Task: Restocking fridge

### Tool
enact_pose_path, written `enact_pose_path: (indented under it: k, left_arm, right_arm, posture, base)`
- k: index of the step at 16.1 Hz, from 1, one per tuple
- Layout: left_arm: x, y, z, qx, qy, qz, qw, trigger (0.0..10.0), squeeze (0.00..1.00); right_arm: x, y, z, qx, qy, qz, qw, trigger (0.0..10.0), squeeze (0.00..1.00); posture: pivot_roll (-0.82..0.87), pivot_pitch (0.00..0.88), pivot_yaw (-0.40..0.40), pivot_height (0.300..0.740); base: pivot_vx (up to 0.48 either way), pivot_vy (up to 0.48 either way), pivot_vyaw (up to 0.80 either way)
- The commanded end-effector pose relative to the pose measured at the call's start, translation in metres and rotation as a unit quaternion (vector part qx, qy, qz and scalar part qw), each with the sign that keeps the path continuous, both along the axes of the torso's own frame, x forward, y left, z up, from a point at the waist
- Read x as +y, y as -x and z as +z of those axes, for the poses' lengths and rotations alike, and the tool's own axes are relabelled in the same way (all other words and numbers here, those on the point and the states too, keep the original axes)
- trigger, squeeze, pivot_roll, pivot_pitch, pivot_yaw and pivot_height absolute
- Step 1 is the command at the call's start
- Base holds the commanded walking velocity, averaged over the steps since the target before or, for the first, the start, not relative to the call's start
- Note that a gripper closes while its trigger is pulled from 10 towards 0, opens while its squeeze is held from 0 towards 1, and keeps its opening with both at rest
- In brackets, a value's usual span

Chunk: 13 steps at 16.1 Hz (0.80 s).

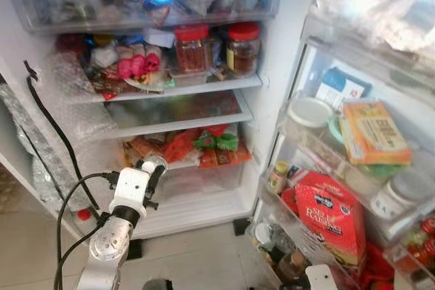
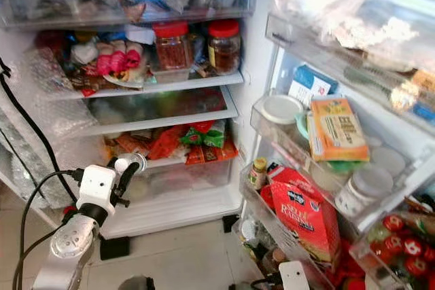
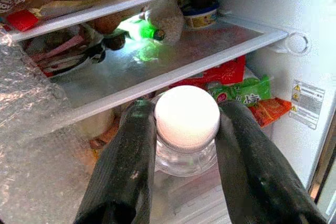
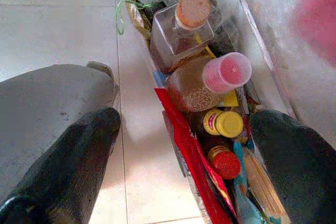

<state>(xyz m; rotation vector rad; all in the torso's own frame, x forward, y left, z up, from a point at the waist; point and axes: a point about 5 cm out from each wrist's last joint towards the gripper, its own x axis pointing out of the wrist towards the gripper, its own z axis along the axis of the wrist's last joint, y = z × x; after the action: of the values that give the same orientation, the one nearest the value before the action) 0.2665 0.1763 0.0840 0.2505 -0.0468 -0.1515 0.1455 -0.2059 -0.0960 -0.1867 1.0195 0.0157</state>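
1. I see the fridge [image 1: 272, 52] standing open, its shelves crowded and its door [image 1: 380, 52] swung out on my right
2. My left gripper [image 3: 186, 145] is raised in front of the lower shelves, just before the clear bottom drawer [image 1: 204, 191]
3. Its two black fingers [image 3: 126, 166] are closed against the sides of a small clear jar [image 3: 186, 129] with a white lid; the jar lies on its side between them, touching both
4. From the head camera the jar [image 1: 155, 164] shows at the gripper tip, below the shelf with red and green packets [image 1: 211, 144]
5. Above that is a near-bare glass shelf [image 1: 177, 110]; higher still stand two red-lidded jars [image 1: 192, 49] beside pink wrapped items [image 1: 139, 64]
6. My right gripper [image 4: 184, 145] hangs low beside the bottom door rack; its fingers are spread wide and hold nothing
7. Between those fingers I see a corked bottle [image 4: 181, 30], a pink-capped jar [image 4: 207, 80], a yellow-capped jar [image 4: 223, 124] and a red-capped one [image 4: 226, 162], packed together in the rack
8. The door racks carry a red pack of self-raising flour, an orange carton [image 1: 374, 130] and a white-lidded tub [image 1: 309, 110]
9. A black cable [image 1: 54, 134] runs down the fridge's left side to my left arm
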Motion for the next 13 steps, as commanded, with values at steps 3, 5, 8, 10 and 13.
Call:
enact_pose_path:
  k: [3,5,8,10,13]
  left_arm:
    - [-0.0027,-0.0030,0.0083,-0.017,-0.010,-0.008,1.000,10.0,0.00]
    - [-0.0027,-0.0030,0.0083,-0.017,-0.010,-0.005,1.000,10.0,0.00]
    - [0.0013,-0.0024,0.0091,-0.018,-0.010,0.003,1.000,10.0,0.00]
    - [0.0019,-0.0026,0.0093,-0.018,-0.010,0.005,1.000,10.0,0.00]
    - [0.0019,-0.0026,0.0093,-0.018,-0.010,0.005,1.000,10.0,0.00]
  right_arm:
    - [0.0105,0.0069,-0.0045,0.015,-0.012,-0.003,1.000,10.0,0.00]
    - [0.0099,0.0066,-0.0044,0.015,-0.010,-0.001,1.000,10.0,0.00]
    - [0.0088,0.0066,-0.0042,0.016,-0.011,-0.002,1.000,10.0,0.00]
    - [0.0086,0.0065,-0.0042,0.017,-0.010,0.000,1.000,10.0,0.00]
    - [0.0086,0.0065,-0.0042,0.017,-0.010,0.001,1.000,10.0,0.00]
  posture:
    - [-0.08,0.000,0.003,0.634]
    - [-0.08,0.000,0.002,0.634]
    - [-0.08,0.000,-0.003,0.634]
    - [-0.08,0.000,-0.004,0.634]
    - [-0.08,0.000,-0.004,0.634]
  base:
    - [0.000,0.000,0.00]
    - [0.000,0.000,0.00]
    - [0.000,0.000,0.00]
    - [0.000,0.000,0.00]
    - [0.000,0.000,0.00]
